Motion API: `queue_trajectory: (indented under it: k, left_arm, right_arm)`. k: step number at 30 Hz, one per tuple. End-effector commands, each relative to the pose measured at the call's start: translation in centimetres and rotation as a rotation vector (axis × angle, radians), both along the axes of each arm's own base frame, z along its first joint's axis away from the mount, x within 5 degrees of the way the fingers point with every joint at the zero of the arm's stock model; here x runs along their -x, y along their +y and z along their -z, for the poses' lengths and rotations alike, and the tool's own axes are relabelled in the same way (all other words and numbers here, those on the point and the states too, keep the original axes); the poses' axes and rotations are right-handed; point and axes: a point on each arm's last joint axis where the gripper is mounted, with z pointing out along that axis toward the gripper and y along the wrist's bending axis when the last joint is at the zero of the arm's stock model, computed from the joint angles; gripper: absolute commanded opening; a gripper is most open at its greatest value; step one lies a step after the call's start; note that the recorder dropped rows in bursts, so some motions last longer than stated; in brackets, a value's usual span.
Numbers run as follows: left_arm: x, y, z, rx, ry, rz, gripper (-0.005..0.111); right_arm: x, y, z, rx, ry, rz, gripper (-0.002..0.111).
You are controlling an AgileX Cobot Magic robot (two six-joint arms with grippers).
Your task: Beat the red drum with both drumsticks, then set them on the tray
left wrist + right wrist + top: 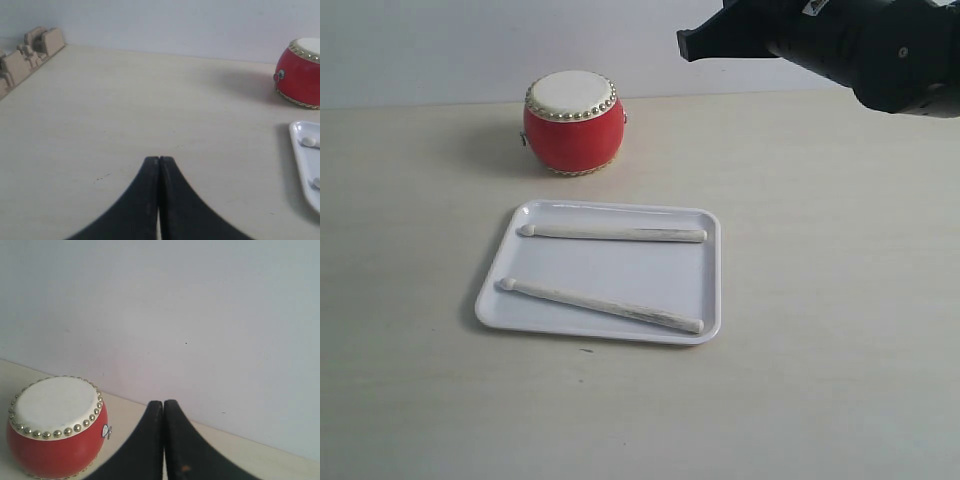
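Observation:
The red drum (573,123) stands upright at the back of the table, cream skin up; it also shows in the left wrist view (300,75) and the right wrist view (52,435). In front of it lies the white tray (610,315) with both drumsticks on it: one (612,233) along the far side, one (602,305) slanted along the near side. My right gripper (163,402) is shut and empty, raised at the upper right (688,45) of the exterior view. My left gripper (159,159) is shut and empty over bare table left of the tray (304,165), out of the exterior view.
A beige moulded fixture (27,52) sits at the table's far edge in the left wrist view. A pale wall (440,40) runs behind the table. The right arm (860,45) hangs over the back right corner.

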Motion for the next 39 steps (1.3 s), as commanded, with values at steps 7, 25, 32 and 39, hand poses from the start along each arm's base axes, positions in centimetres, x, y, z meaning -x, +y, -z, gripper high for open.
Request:
queue_trajectory:
  k: [7, 25, 32, 39]
  left_arm:
    - [0.0, 0.0, 0.0, 0.005, -0.008, -0.001, 0.0]
    - [0.0, 0.0, 0.0, 0.005, -0.008, -0.001, 0.0]
    - [0.0, 0.0, 0.0, 0.005, -0.008, -0.001, 0.0]
    - [0.0, 0.0, 0.0, 0.005, -0.008, -0.001, 0.0]
  right_arm:
    - [1.8, -0.8, -2.8, 0.051, 0.0, -0.038, 0.0]
    - [23.8, -17.1, -3.4, -0.305, -0.3, 0.462, 0.0]
    - [25.4, -16.8, -3.1, -0.231, -0.345, 0.413, 0.0]
    - [25.5, -16.4, -2.6, -0.249, -0.294, 0.377, 0.0]
